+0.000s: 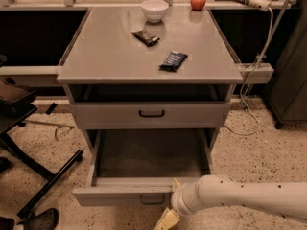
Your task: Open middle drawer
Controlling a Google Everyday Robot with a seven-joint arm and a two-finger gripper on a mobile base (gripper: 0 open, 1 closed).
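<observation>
The middle drawer (120,194) is pulled far out of the grey cabinet. Its low flat face panel is near the bottom of the view and its long grey tray (148,152) shows empty. Its small black bar handle (152,201) sits at the middle of the face. My gripper (166,219) is at the end of the white arm (240,195), which comes in from the right. The gripper is just below and right of the handle, at the drawer's front, partly cut off by the bottom edge.
A taller-faced drawer (151,113) above is closed. The cabinet top (105,56) holds a white bowl (154,9), an apple (197,1) and two snack bars (145,37) (173,60). A black chair base (33,195) stands left. A white cable (254,71) hangs right.
</observation>
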